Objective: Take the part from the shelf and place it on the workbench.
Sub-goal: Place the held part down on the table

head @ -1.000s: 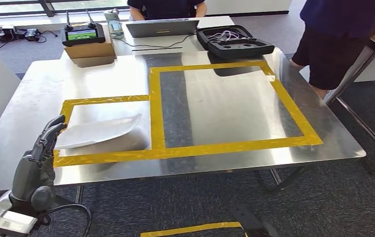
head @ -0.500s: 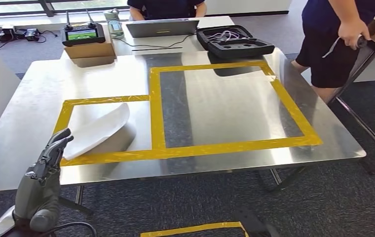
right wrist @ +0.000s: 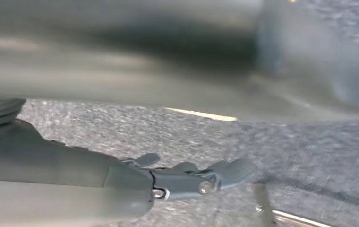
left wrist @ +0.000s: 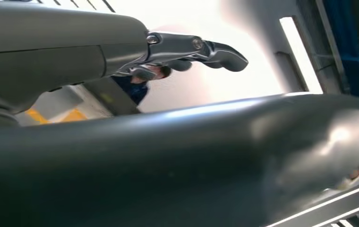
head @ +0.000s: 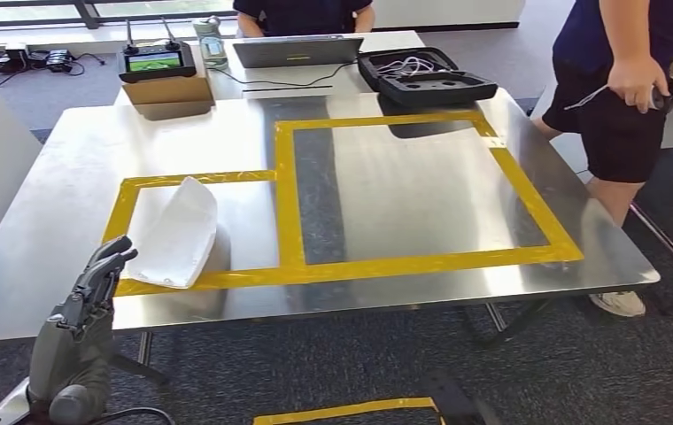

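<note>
The white curved part (head: 176, 233) lies on the steel workbench (head: 386, 190), inside the smaller yellow-taped rectangle at the front left. One end of it overlaps the front tape strip. My left hand (head: 89, 301) hangs just off the bench's front left edge, a short way from the part, fingers stretched out and holding nothing. In the left wrist view the left hand (left wrist: 187, 52) also shows straight fingers with nothing in them. My right hand (right wrist: 187, 177) hangs over grey carpet, fingers extended and holding nothing.
A person (head: 625, 80) stands at the bench's right side holding a small object. Another person (head: 302, 13) sits behind a laptop (head: 293, 50). An open black case (head: 426, 75) and a controller on a cardboard box (head: 156, 64) sit at the back. Yellow tape (head: 351, 412) marks the floor.
The part has swung round inside the taped rectangle from lying crosswise to pointing front to back. My left hand has stayed near it. The standing person stepped closer.
</note>
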